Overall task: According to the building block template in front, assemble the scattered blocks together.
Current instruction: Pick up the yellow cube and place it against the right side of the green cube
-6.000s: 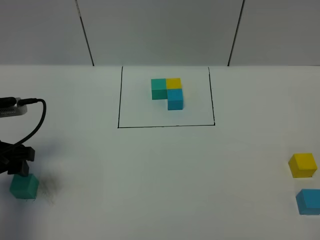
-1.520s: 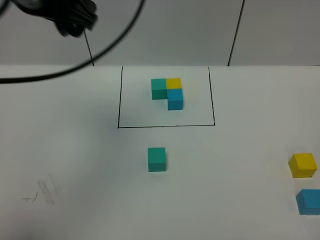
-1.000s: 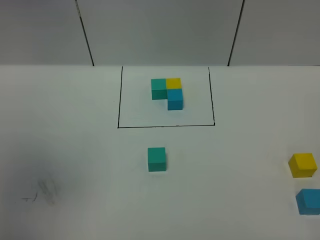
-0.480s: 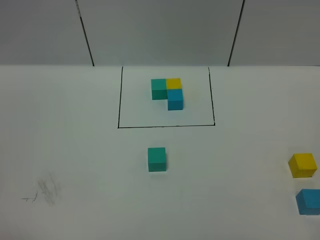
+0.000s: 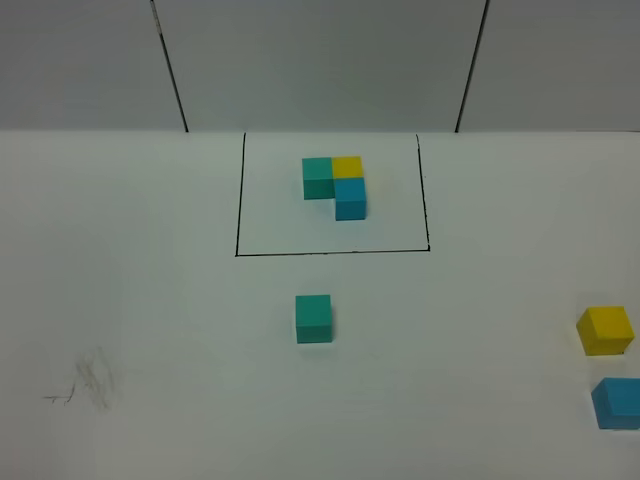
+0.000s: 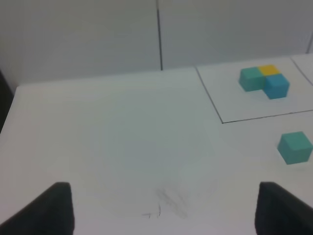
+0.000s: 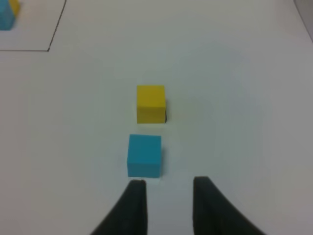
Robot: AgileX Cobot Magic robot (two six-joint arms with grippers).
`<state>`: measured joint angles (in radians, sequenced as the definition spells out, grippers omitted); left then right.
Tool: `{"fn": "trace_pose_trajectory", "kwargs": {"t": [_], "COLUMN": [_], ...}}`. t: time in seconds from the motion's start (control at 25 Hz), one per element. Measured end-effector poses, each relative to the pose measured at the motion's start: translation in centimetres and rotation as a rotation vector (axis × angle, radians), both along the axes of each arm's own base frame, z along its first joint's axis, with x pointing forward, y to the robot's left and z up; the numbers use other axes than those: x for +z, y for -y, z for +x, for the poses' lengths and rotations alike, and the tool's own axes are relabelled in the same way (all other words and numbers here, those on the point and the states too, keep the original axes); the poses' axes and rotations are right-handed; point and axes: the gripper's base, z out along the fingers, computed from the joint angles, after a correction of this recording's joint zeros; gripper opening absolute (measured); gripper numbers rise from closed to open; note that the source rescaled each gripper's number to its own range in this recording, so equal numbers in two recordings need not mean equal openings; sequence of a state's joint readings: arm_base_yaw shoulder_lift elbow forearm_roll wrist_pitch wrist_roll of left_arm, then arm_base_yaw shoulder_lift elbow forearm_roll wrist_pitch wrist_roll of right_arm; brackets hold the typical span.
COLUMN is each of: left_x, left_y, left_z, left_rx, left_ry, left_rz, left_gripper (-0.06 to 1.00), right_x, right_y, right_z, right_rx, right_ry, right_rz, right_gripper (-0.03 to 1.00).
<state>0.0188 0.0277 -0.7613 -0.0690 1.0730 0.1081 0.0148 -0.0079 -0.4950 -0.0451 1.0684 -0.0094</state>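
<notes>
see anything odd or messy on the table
Only a faint grey scuff mark on the white table, near its front left. The teal cube, yellow cube and blue cube sit flat and undamaged.

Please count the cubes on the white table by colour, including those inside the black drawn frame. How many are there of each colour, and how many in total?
Teal-green matte cubes: 2 (one framed, one loose)
Yellow matte cubes: 2 (one framed, one loose)
Blue matte cubes: 2 (one framed, one loose)
Total: 6
</notes>
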Motion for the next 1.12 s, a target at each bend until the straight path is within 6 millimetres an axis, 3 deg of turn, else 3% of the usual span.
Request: {"fn": "trace_pose_trajectory", "kwargs": {"t": [0.48,1.12], "left_x": [-6.4,-6.5], "left_y": [0.0,0.0], "left_z": [3.0,3.0], "left_rx": [0.131,0.131], "left_ry": [-0.206,-0.212], "left_rz": [-0.109,-0.109], "left_gripper": [0.65,0.64], "right_x": [0.0,0.0], "right_y": [0.0,0.0], "right_z": [0.0,0.0], "right_rx": [0.0,0.0], "right_ry": [0.0,0.0], "right_rz": [0.0,0.0], "right_gripper": [0.0,0.0]}}
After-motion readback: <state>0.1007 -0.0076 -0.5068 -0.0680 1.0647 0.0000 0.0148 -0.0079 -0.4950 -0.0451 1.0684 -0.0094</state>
